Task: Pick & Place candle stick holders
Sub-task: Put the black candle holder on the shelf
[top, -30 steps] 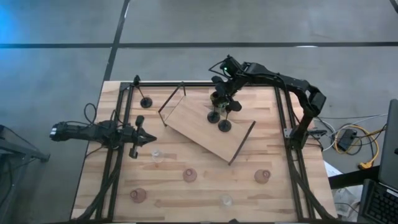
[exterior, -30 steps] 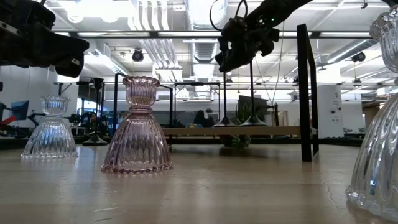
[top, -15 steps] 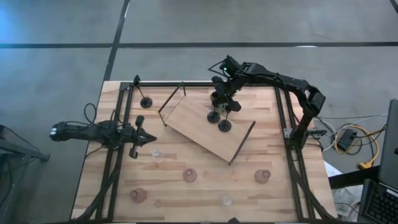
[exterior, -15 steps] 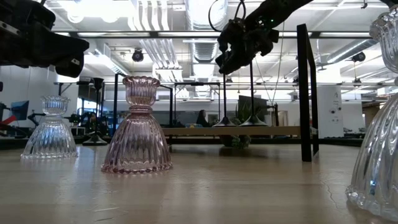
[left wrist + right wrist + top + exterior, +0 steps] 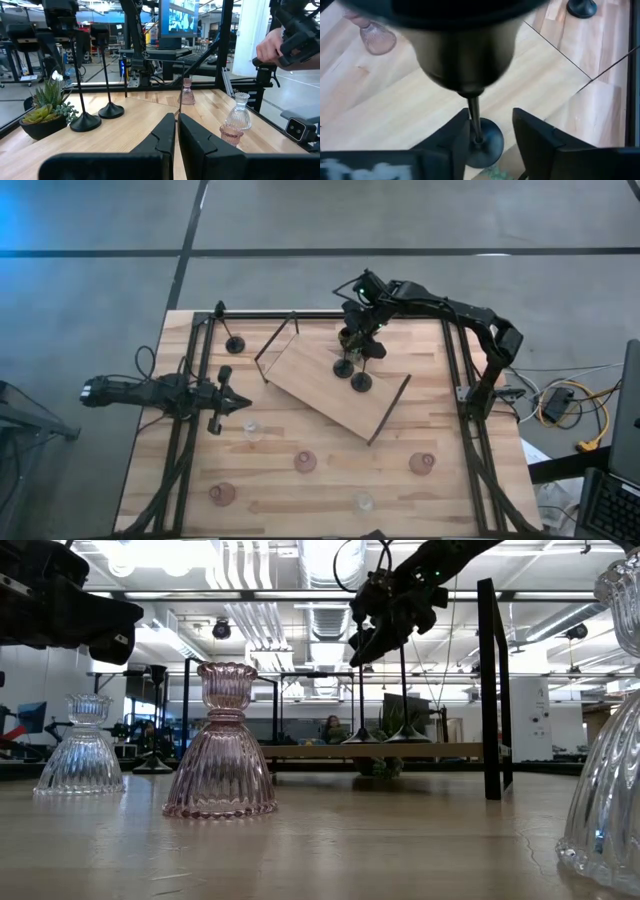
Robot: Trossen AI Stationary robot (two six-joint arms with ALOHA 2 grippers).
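Right end effector (image 5: pixel 357 340) hovered above the wooden board (image 5: pixel 330 385), fingers parted on either side of a black holder's (image 5: pixel 479 142) stem without touching it. Left end effector (image 5: pixel 240 404) waited closed at the surface's (image 5: pixel 440 490) left side, near the glass cups (image 5: pixel 305 462).

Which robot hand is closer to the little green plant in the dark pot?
The right. The right gripper hovers above the green plant in its dark pot beside the wooden board. The left gripper waits far off, beyond the board's edge.
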